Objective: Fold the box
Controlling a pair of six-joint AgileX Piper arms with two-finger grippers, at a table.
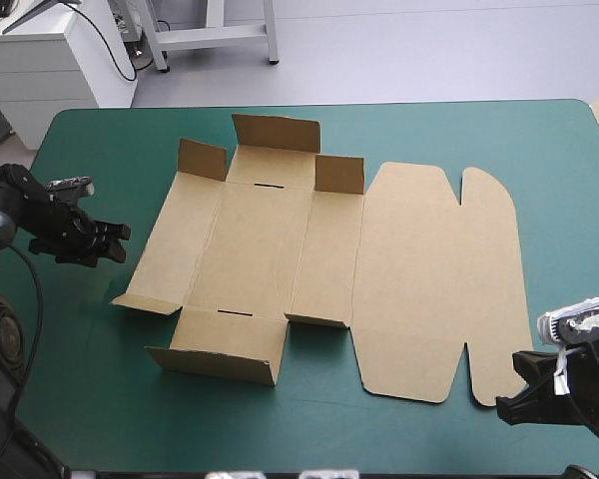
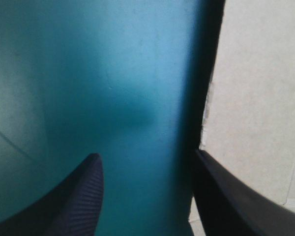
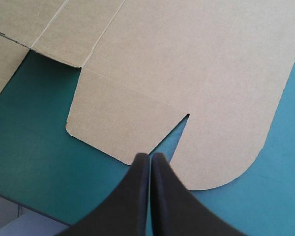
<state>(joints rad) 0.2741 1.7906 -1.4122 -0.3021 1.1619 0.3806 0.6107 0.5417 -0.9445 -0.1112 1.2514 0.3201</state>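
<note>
A: Peering along the left gripper (image 2: 146, 155), what is unclear?

B: A pale, blurred surface (image 2: 258, 98) beside one finger (image 2: 226, 201), past a dark band (image 2: 206, 73): box or not, I cannot tell. The fingers stand wide apart over bare cover (image 2: 113, 73).

A: Where is the box (image 1: 260, 249)?

B: Spread mid-table, lid (image 1: 429, 289) flat, flaps (image 1: 275, 132) raised along the far and near edges of its left part. From above, the left gripper sits just off its left edge, not touching.

A: And the right gripper (image 3: 150, 156)?

B: Fingers pressed together in one point, holding nothing, near the lid's near edge, at the mouth of its notch (image 3: 179, 125).
</note>
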